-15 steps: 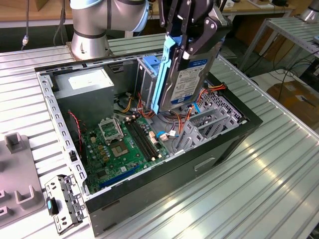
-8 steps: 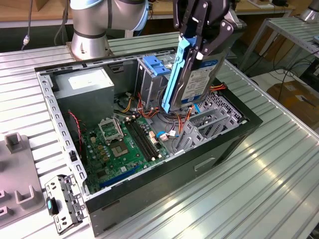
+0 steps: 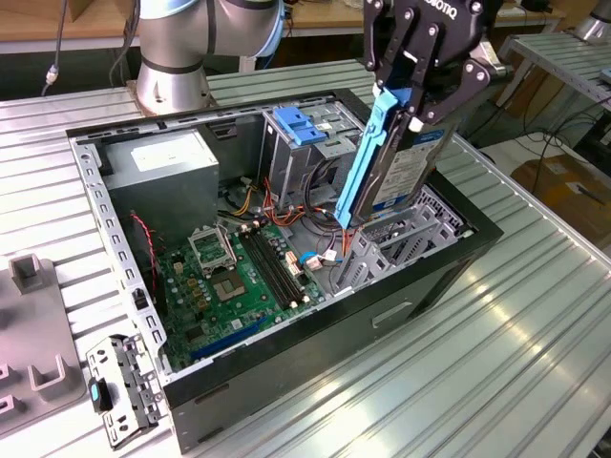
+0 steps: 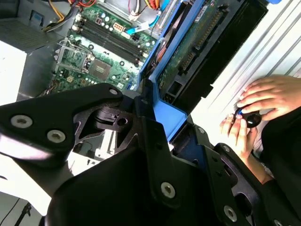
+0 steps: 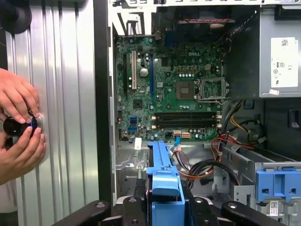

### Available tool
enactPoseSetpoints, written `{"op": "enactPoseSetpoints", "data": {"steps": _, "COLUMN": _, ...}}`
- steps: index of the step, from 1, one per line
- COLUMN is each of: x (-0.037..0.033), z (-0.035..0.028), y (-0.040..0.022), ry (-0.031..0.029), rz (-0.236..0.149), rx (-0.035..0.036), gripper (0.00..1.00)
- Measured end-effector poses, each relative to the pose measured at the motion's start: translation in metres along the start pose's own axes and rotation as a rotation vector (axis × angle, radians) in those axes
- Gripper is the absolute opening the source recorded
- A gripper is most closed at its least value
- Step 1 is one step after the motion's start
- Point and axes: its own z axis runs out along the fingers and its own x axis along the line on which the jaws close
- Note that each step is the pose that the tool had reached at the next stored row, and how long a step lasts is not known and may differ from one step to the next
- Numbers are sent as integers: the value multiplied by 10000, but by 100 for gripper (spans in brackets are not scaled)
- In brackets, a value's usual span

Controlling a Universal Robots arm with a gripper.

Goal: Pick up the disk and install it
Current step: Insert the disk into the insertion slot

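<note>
The disk [image 3: 406,176] hangs on edge over the open computer case [image 3: 449,277], on the exterior view's right. It is a silver-grey drive with a white label, framed by a blue plastic carrier [image 3: 366,162]. My gripper [image 3: 420,110] is shut on the disk's upper end. The disk's lower end sits just above the cables and the metal frame inside the case. The second wrist view shows the disk's green circuit side [image 4: 188,52] between my black fingers [image 4: 155,141]. In the first wrist view the carrier's blue edge [image 5: 164,181] points toward the motherboard [image 5: 169,89].
A grey drive bay with a blue bracket [image 3: 301,124] stands at the back of the case, beside the power supply [image 3: 162,172]. A person's hands [image 5: 19,117] hold a small black object on the ribbed table beside the case. A loose metal bracket [image 3: 119,386] lies at the exterior view's left.
</note>
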Motion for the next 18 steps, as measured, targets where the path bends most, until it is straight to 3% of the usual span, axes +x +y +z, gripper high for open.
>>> {"op": "enactPoseSetpoints", "data": {"steps": 5, "x": 52, "z": 37, "y": -220, "ry": 1, "rz": -2, "rx": -37, "gripper": 37}}
{"op": "enactPoseSetpoints", "data": {"steps": 7, "x": 49, "z": 53, "y": -270, "ry": 3, "rz": -9, "rx": -39, "gripper": 37}}
{"op": "enactPoseSetpoints", "data": {"steps": 12, "x": 46, "z": 111, "y": -343, "ry": -11, "rz": -417, "rx": -29, "gripper": 37}}
{"op": "enactPoseSetpoints", "data": {"steps": 18, "x": 45, "z": 145, "y": -406, "ry": -10, "rz": -435, "rx": -28, "gripper": 37}}
